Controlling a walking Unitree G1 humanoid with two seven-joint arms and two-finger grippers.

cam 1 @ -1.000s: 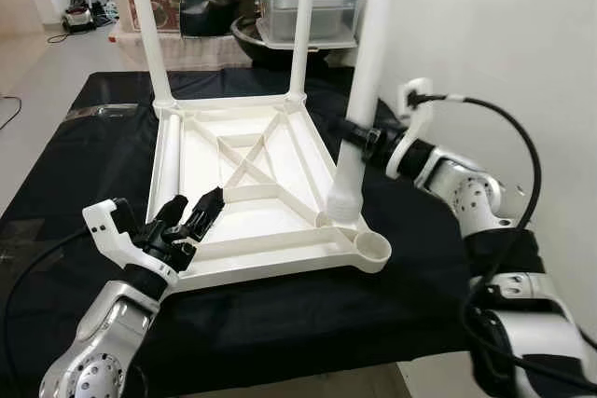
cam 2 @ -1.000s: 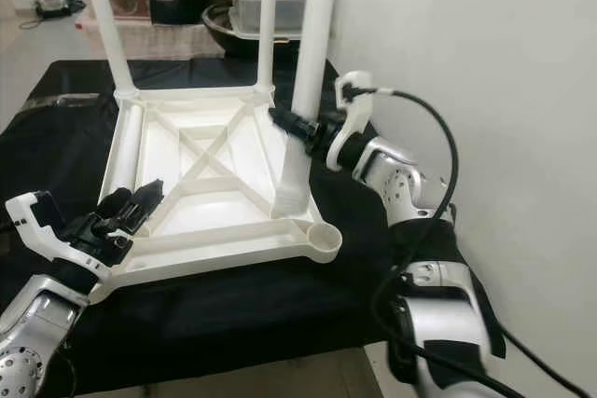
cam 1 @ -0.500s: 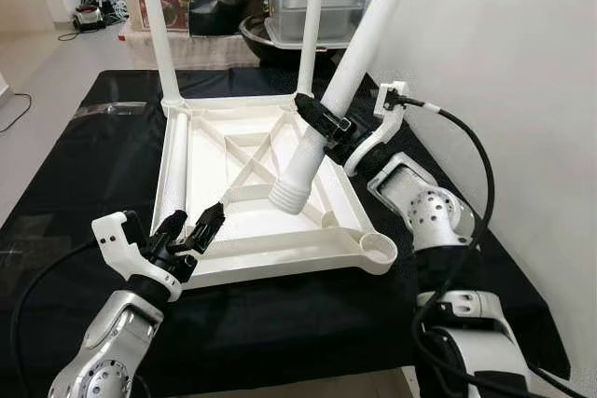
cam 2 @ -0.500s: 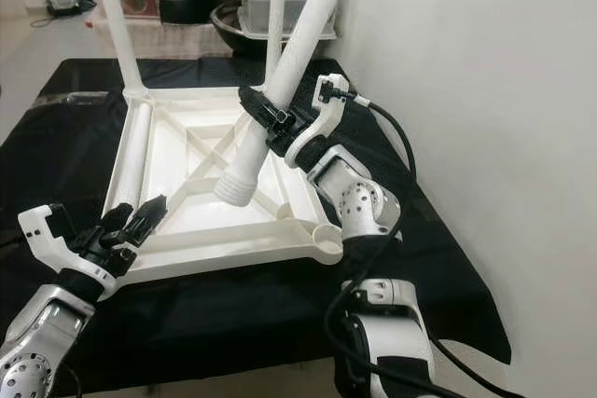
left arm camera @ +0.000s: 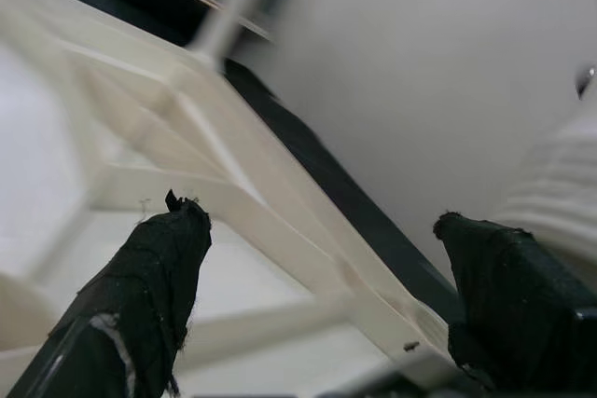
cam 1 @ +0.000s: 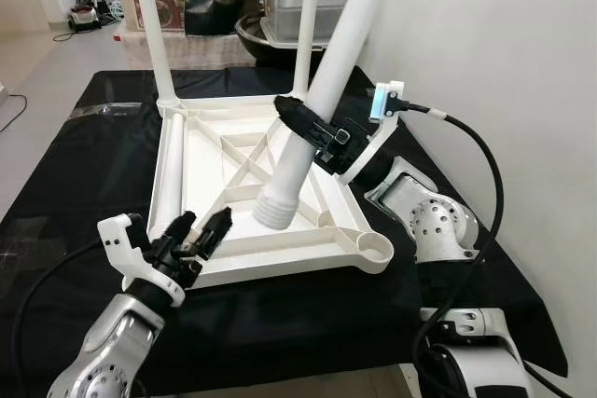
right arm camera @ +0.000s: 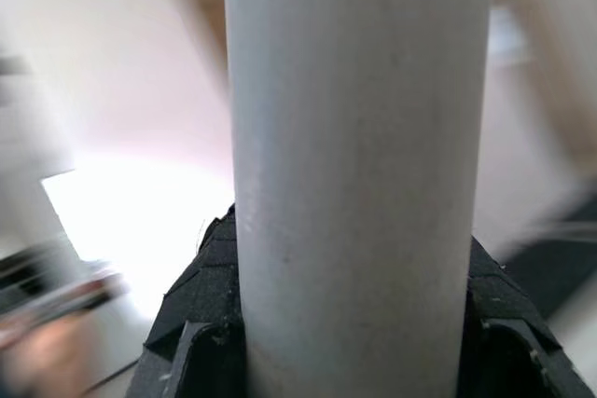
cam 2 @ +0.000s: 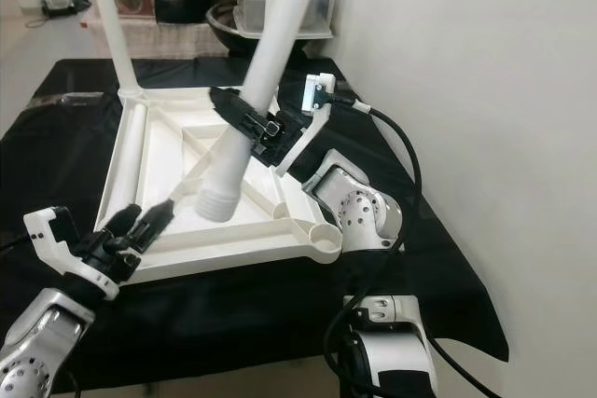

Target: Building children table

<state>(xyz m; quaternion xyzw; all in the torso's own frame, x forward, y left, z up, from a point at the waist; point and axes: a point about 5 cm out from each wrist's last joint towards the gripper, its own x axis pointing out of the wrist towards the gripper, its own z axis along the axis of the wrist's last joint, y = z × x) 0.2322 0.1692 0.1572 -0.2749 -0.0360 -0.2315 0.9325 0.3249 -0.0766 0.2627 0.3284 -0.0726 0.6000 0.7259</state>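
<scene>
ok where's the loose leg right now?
Head views: the leg is tilted in the right tool, its ribbed end over the upturned tabletop, short of the empty socket at the near right corner.

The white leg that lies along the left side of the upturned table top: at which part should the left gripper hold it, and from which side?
Grip the lying leg near its closer end, from above, fingers astride it. It is a round tube lying flat inside the upturned table top, close to the rim, so the sides look cramped. The left gripper is open near its closer end.
</scene>
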